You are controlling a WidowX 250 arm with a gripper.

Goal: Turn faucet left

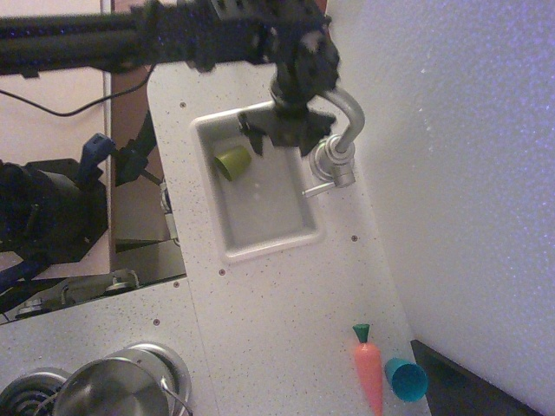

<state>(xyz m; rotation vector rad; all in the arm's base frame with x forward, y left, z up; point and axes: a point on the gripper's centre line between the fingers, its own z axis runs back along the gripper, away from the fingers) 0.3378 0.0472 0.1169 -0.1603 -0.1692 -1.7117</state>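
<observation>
The faucet (335,163) is shiny silver and stands on the counter at the sink's right rim. Its arched spout (350,114) curves up and toward the top of the picture, and its tip is hidden behind my arm. Its thin lever (314,189) points over the sink's edge. My black gripper (286,128) hangs over the top right part of the sink, right beside the spout and just above the faucet's base. Its fingers (252,126) look spread apart with nothing between them.
The white sink (270,251) holds a green cup (232,161) on its side. An orange toy carrot (368,374) and a teal cup (405,380) lie on the counter at the bottom right. A steel pot (117,392) stands at the bottom left. A wall runs along the right.
</observation>
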